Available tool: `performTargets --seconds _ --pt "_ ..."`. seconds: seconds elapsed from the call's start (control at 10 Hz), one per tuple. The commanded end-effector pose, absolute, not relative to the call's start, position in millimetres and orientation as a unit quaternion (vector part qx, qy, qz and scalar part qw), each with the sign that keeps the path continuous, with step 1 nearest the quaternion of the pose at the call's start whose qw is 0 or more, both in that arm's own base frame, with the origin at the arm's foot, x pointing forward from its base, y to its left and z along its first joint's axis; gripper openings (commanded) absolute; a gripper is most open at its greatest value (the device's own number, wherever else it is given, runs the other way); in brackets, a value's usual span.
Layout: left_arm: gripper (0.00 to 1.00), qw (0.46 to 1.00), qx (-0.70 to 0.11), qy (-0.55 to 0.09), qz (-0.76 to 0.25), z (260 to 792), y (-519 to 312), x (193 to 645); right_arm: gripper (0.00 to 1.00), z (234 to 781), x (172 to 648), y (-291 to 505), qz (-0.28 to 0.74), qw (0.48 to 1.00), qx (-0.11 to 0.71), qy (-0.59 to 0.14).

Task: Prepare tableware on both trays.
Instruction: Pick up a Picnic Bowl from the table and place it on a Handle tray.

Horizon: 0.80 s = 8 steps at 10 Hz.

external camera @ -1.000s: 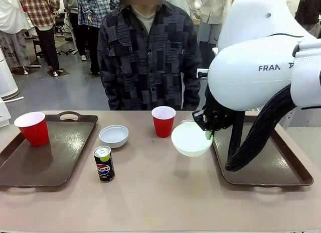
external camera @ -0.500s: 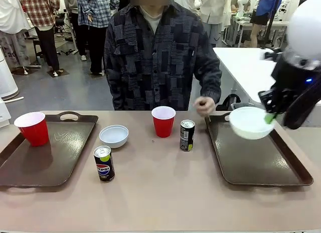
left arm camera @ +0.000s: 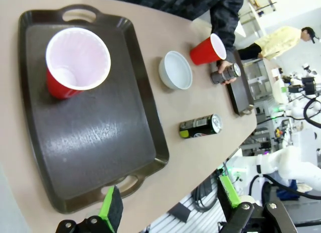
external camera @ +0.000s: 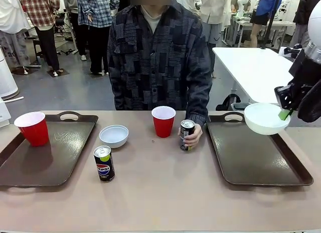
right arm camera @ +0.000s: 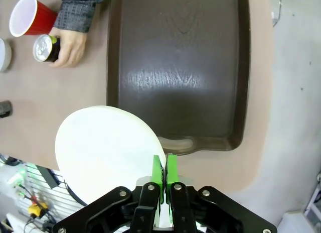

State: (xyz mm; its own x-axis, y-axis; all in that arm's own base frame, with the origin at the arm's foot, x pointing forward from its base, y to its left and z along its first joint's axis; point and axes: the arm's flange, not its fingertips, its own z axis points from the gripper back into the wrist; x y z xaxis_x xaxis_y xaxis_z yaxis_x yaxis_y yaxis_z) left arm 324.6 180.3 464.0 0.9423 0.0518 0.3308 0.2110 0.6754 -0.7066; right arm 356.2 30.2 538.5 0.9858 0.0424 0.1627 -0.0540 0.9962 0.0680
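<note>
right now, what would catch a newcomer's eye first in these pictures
The white bowl hangs in the air above the far right corner of the right tray, pinched by its rim in the right fingers. Next comes the person's hand, wrapped around the black-silver can on the table just left of that tray, beside a red cup.

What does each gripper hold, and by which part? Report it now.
The right gripper pinches a white bowl by its rim. The left gripper is open, holding nothing. The person's hand grips the black-silver can by its side.
</note>
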Motion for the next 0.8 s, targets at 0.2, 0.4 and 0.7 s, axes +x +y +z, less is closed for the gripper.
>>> performTargets --seconds 0.2,0.4,0.7 --pt "1.00 0.898 -0.405 -0.166 -0.036 466 181 324 0.04 538 356 35 0.029 0.996 0.033 -0.081" --pt "1.00 0.898 -0.405 -0.166 -0.036 466 181 324 0.04 515 382 4 0.024 0.997 0.020 -0.068" --pt "1.00 0.898 -0.405 -0.166 -0.036 466 181 324 0.04 467 398 -25 0.027 0.999 0.016 -0.031"
